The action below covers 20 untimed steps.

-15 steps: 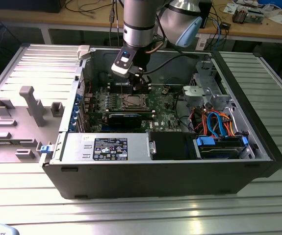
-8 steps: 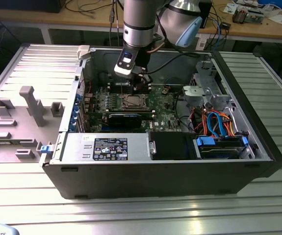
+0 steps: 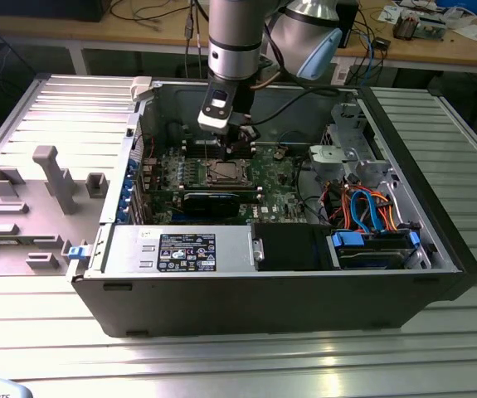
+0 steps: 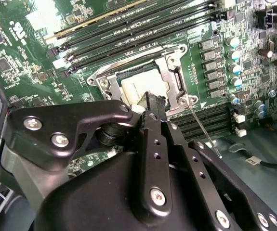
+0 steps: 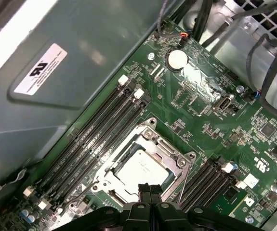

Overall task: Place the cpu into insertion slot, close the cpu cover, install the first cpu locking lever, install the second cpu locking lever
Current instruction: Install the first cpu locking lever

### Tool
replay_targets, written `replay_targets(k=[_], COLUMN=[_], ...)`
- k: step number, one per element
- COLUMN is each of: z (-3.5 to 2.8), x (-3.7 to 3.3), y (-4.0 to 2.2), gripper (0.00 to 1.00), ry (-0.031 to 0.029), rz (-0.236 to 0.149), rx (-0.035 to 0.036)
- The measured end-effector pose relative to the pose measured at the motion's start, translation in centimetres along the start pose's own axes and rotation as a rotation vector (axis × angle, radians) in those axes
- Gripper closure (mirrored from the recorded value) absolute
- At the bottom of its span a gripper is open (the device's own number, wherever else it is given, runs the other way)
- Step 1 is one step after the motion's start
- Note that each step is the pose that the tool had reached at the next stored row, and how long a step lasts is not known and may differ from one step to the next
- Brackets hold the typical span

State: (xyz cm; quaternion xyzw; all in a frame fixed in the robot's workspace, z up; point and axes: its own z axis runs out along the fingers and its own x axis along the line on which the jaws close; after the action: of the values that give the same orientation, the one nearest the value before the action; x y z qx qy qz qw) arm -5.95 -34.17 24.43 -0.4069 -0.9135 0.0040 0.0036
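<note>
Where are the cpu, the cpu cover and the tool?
cpu [image 5: 140,168], first wrist view, middle of its metal top.
cpu cover [image 5: 173,156], first wrist view, its silver frame edge.
tool [image 5: 150,188], first wrist view, between its fingertips.

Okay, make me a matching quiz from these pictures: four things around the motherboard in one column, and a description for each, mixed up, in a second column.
Column one:
1. cpu
2. cpu cover
3. gripper
4. coin battery

Column two:
A. round, shiny disc
B. black, fingertips together at the cpu's edge
C. silver frame lying around the cpu
D. pale grey square inside the frame's window

Pairs: 1-D, 2-C, 3-B, 4-A.
</note>
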Motion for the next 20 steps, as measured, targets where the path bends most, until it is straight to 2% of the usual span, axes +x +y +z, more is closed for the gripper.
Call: replay_targets(k=[7,16,20], z=[0.00,0.00,0.00], x=[-0.01,0.00,0.00], y=[0.00,0.00,0.00], gripper=[0.89,0.89,0.89], ry=[-0.0011,-0.0012,-0.0015], rz=[-0.112,-0.120,-0.150], rx=[0.0004,0.0005,0.0006])
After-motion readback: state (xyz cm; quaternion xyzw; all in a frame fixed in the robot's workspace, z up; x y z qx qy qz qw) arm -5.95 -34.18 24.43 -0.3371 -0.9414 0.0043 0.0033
